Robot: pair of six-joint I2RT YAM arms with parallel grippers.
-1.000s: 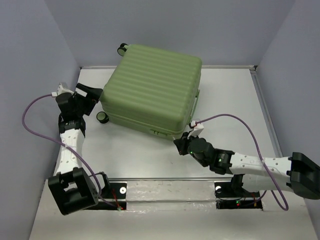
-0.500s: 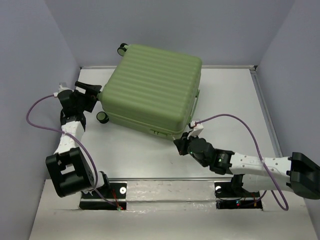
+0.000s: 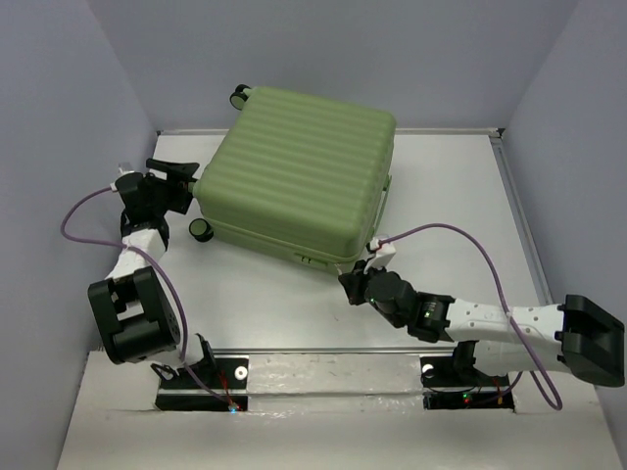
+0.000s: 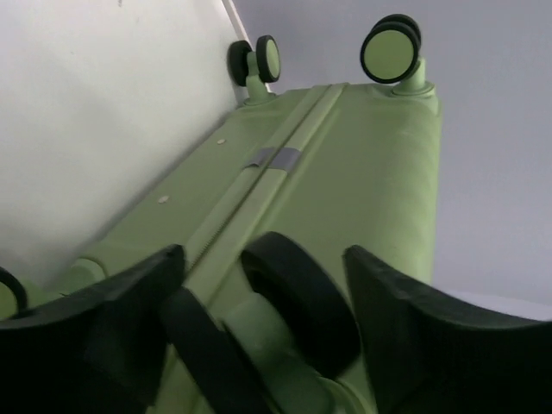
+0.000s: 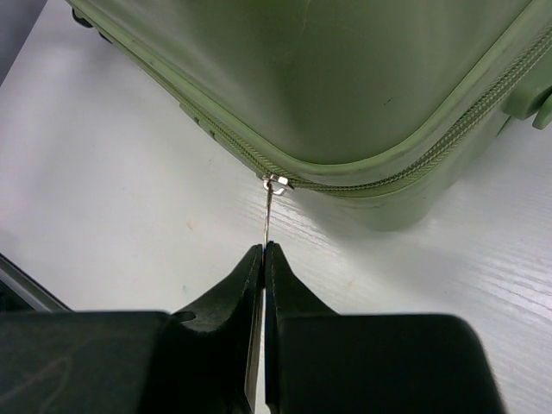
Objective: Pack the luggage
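At the left, the left pincer (image 3: 182,184) has its fingers apart, one on each side of a black wheel (image 4: 302,297) at the luggage's left end. From its wrist view I cannot tell whether either finger touches the wheel.

The luggage (image 3: 299,171) lies flat on the bench (image 3: 441,196), towards the far left, with its ribbed green shell up and the two halves shut together. No lining shows and nothing loose lies beside it, so I judge the filling and the closing of the lid to be done.

At the case's near corner, the right pincer (image 5: 263,254) is pressed together on the thin metal zipper pull (image 5: 268,216). The pull runs straight up to the slider (image 5: 275,180), which sits on the seam where it starts to bend round the corner (the teeth look much alike on both sides of it, so I cannot say which stretch is already zipped). What seems left is to run the slider along the rest of the seam, while the left arm steadies the case at the wheel end.
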